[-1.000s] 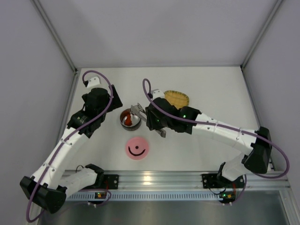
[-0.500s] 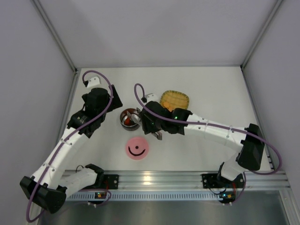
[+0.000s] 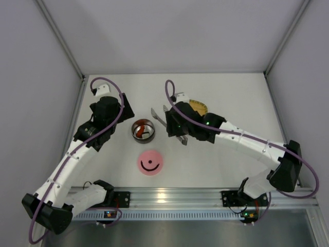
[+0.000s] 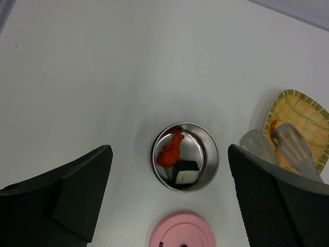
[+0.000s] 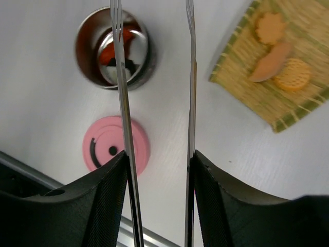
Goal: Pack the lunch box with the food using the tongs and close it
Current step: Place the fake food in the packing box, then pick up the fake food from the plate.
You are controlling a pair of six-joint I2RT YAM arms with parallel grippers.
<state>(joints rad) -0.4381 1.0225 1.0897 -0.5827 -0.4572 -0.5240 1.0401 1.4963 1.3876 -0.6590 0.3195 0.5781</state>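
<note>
Lunch box (image 3: pixel 143 130) is sitting open left of centre, my left gripper (image 3: pixel 122 110) hovering to its left, fingers spread, gripping nothing. It's holding a red piece (image 4: pixel 171 152) and a dark-and-white piece (image 4: pixel 186 172); the pink lid (image 3: pixel 150 163) is lying just in front. My right gripper (image 5: pixel 159 157) is clamping the tongs (image 4: pixel 292 146): long axis diagonal, empty tips pointing far-left, between box and yellow woven tray (image 5: pixel 306 36). I'm reading this as mid-packing. Next I'm needing to swing the tips right over the orange pieces (image 5: pixel 270 62) and squeeze.
</note>
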